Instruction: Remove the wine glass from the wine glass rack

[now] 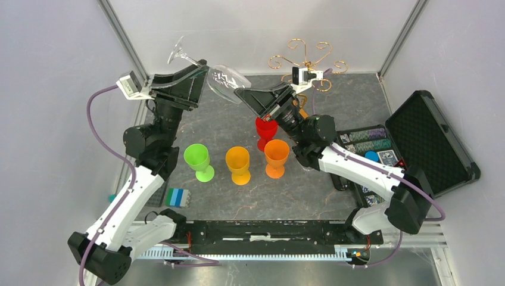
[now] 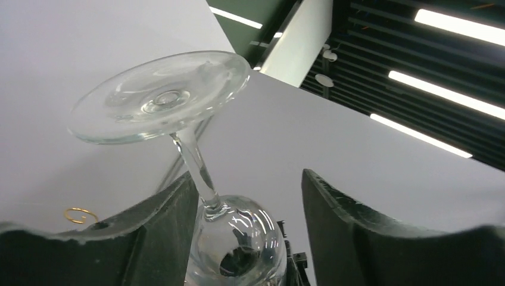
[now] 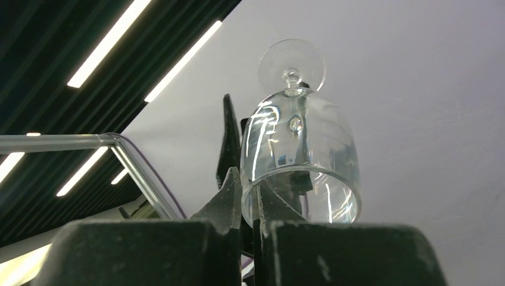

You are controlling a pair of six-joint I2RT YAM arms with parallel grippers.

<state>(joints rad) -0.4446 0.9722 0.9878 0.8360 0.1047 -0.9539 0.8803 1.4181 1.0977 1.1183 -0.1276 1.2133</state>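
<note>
The clear wine glass hangs in the air, tilted, foot up-left and bowl down-right, away from the rack. My right gripper is shut on the bowl's rim, one finger inside and one outside; the glass rises from it. My left gripper is open around the stem; in the left wrist view the stem of the glass leans on the left finger. The gold wire rack stands at the back, its base hidden behind the right arm. Several gold curls show.
Four plastic goblets stand mid-table: red, orange, yellow-orange, green. An open black case with poker chips lies at the right. A blue-green block lies near the left arm.
</note>
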